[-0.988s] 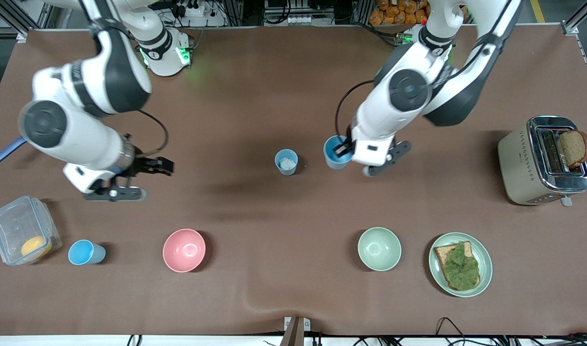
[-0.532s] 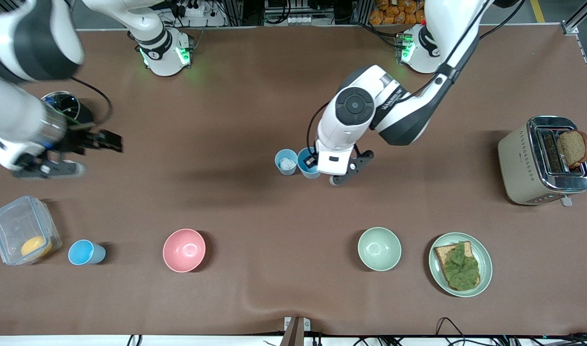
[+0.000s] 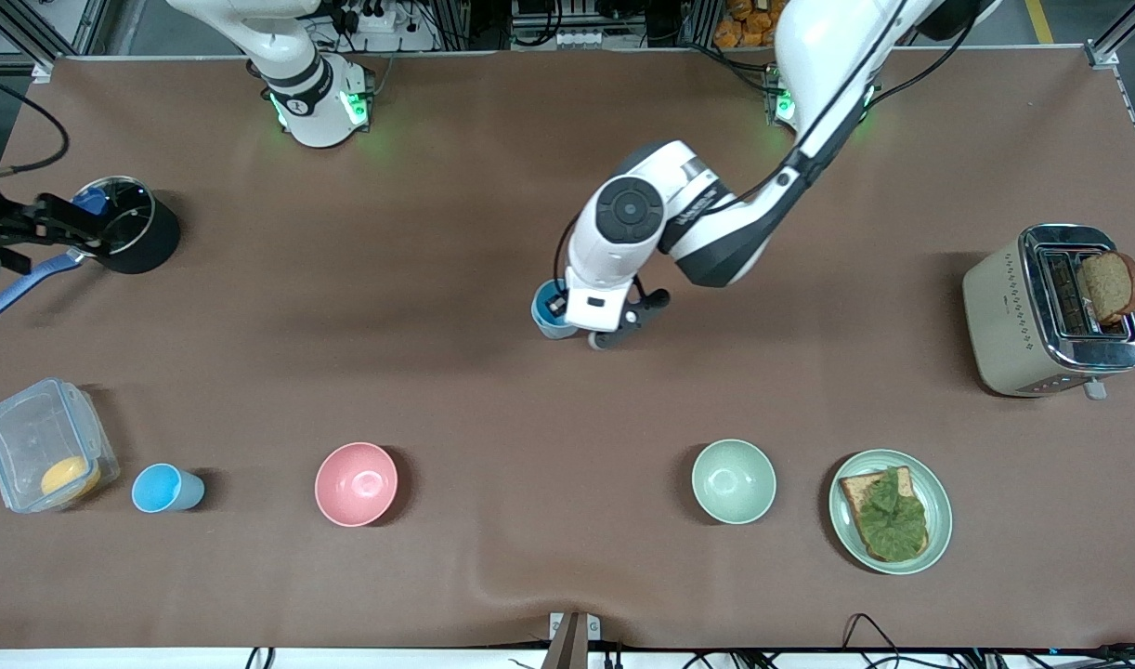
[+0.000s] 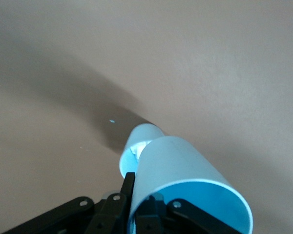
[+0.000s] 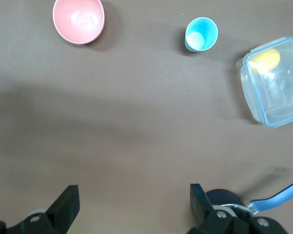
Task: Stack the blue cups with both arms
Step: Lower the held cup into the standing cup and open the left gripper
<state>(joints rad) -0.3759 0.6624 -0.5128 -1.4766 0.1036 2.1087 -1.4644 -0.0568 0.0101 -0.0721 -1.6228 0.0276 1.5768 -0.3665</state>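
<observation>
Blue cup (image 4: 185, 168) in left tool (image 4: 136, 214)

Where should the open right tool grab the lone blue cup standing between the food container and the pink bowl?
Pinch the rim wall of the blue cup, one finger inside and one outside, coming straight down. It stands upright with its mouth open upward, and the plastic container sits close beside it, leaving less room for a sideways approach.

A robotics lab — aluminium framing (image 3: 29, 28), power strips (image 3: 372, 17), brown-covered table (image 3: 493, 167).
</observation>
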